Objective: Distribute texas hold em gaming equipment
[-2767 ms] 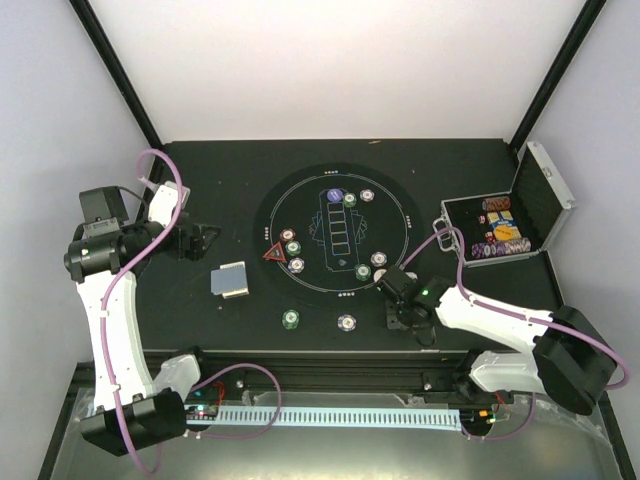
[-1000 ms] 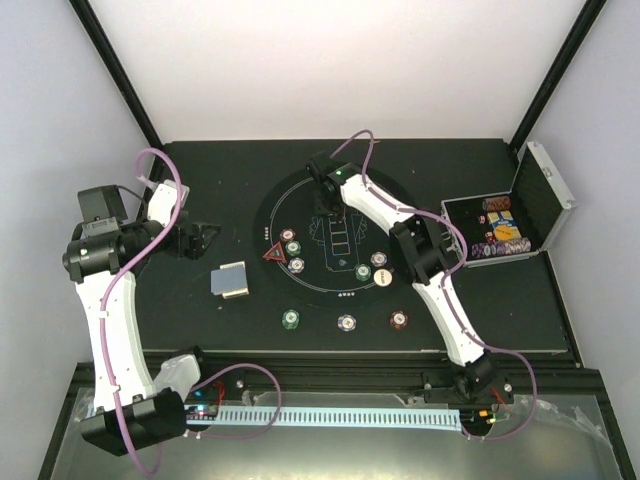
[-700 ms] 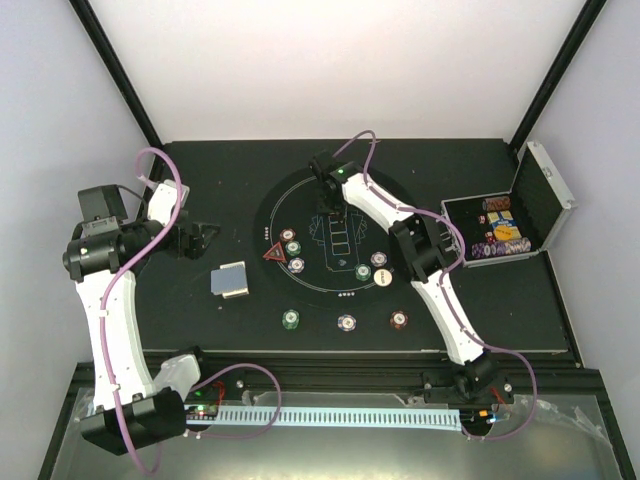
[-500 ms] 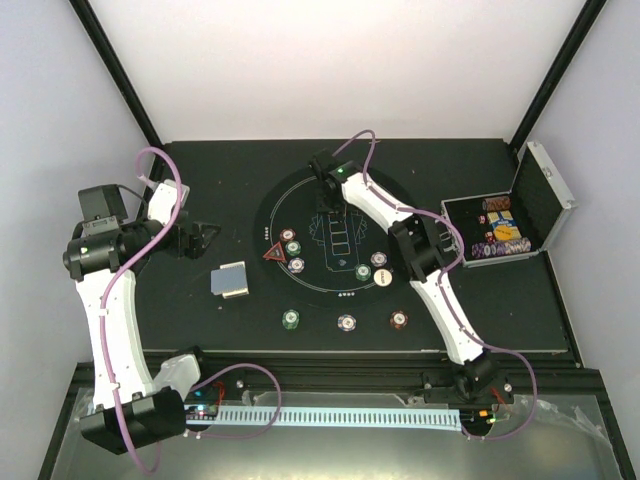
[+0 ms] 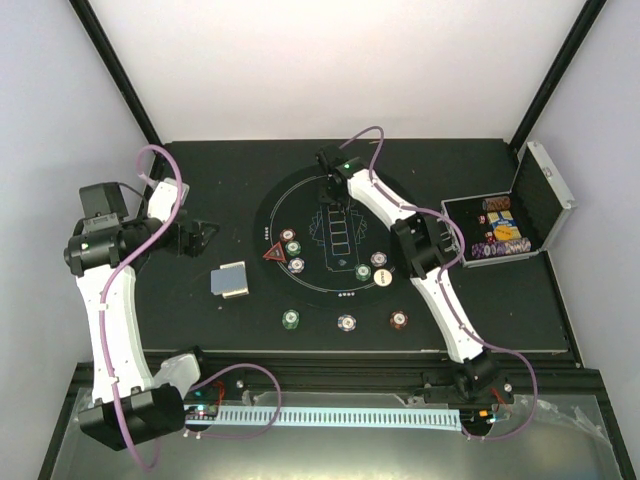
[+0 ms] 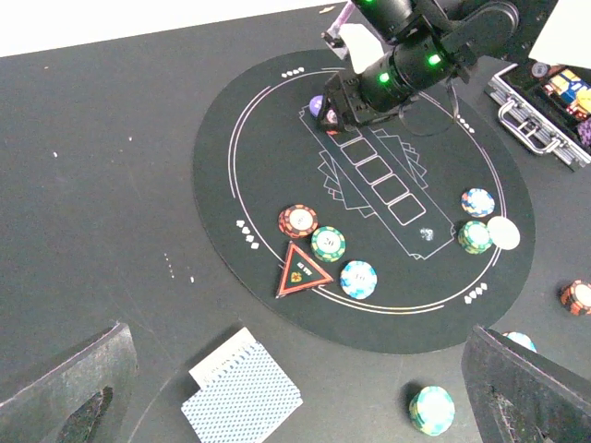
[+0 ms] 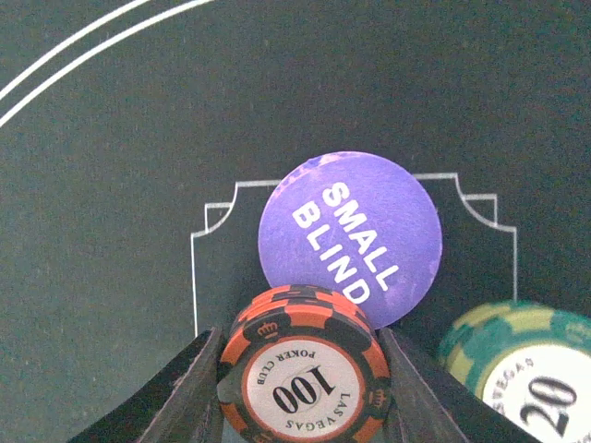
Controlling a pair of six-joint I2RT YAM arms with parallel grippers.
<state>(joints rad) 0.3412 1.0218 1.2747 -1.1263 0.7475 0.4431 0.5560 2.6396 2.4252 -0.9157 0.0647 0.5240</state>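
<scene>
Change: right gripper (image 5: 329,188) has swung from lower right to upper centre of the mat (image 5: 292,205) — pinching an orange chip (image 7: 303,383) at the small-blind button (image 7: 349,235), likely staking it; left gripper (image 5: 203,236) spread.

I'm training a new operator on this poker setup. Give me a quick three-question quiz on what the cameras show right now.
1. True or false: the left gripper stands open with nothing between its fingers.
2. Multiple choice: which number is printed on the chip held in the right gripper? A) 20 B) 100 C) 500
3. Short answer: what words are printed on the purple disc lying just beyond that chip?

Key: 1. True. 2. B. 3. SMALL BLIND.
</scene>
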